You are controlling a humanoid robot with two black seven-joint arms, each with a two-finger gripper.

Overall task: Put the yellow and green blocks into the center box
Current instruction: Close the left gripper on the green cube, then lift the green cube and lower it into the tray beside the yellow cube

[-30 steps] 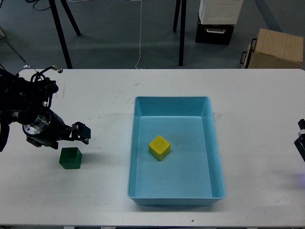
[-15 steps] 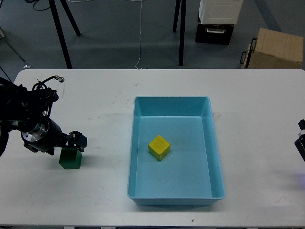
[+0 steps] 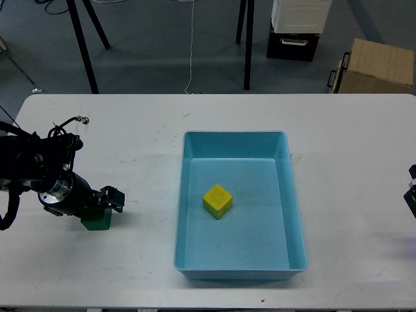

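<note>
The green block (image 3: 97, 222) sits on the white table (image 3: 130, 143) at the left, partly covered from above by my left gripper (image 3: 109, 200). The gripper is low over the block's top right edge and its two fingers look apart. I cannot tell whether they touch the block. The yellow block (image 3: 217, 201) lies tilted inside the light blue box (image 3: 188, 195) at the table's middle. Only a small dark piece of my right gripper (image 3: 411, 192) shows at the right edge, far from both blocks.
Beyond the table's far edge are black stand legs (image 3: 83, 45), a black-and-white case (image 3: 296, 29) and a wooden cabinet (image 3: 374, 65). The table's front edge runs just below the blue box.
My left gripper has come down and back toward me, from above and right of the green block to right over it. The block now shows less. The yellow block has not moved.
</note>
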